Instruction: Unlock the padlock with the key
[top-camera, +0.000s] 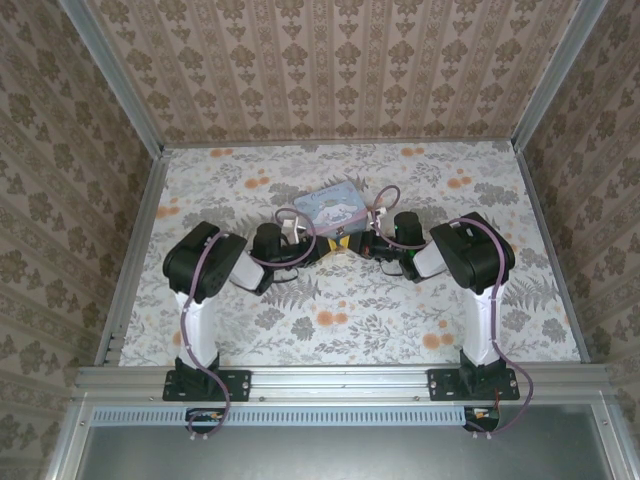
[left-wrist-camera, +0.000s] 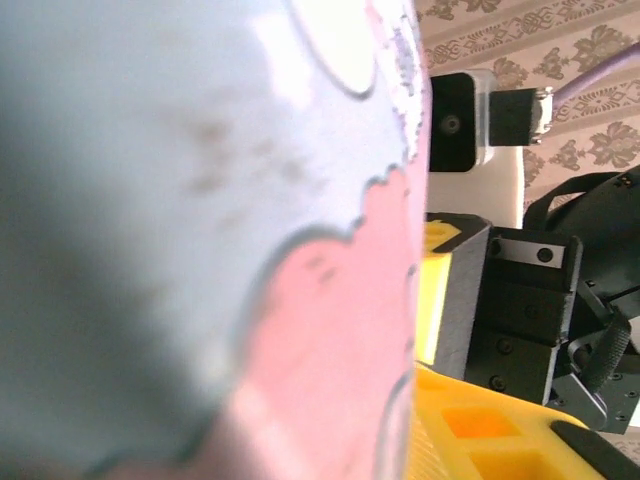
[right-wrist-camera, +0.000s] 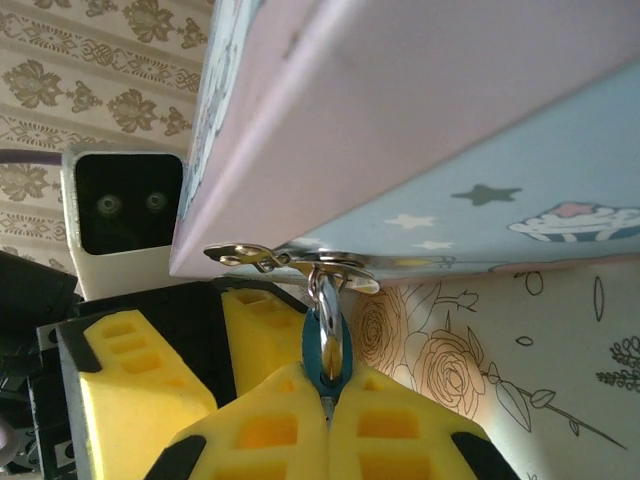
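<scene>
Yellow fingers (right-wrist-camera: 270, 430) crowd the bottom of the right wrist view, the 2 of them pressed flat together. That's the right gripper (right-wrist-camera: 328, 392) pinching the padlock (right-wrist-camera: 313, 352), a thin teal-blue body seen edge-on and nipped right at the tips. Up from the lock, its silver shackle (right-wrist-camera: 333, 340) loops through the metal hasp (right-wrist-camera: 285, 258) on the lower edge of the pastel tin (right-wrist-camera: 420, 110), so the padlock hangs off the tin at that hasp. The tin tilts across the top of that view, with a pale pink face above and a pale blue one with stars and a cupcake below. Past it lies the rose-printed table cover (right-wrist-camera: 500, 350).

Over to the left gripper (top-camera: 322, 246): from above it meets the right one nose to nose at mid-table, just on the near side of the tin. On the left wrist view 1 yellow finger (left-wrist-camera: 500, 435) shows low right, and the blurred blue-and-pink tin wall hides the rest, but those jaws are part open. Facing it are the right gripper's black body and white camera housing (left-wrist-camera: 470, 120). Patterned wallpaper (top-camera: 330, 60) rings the table.
</scene>
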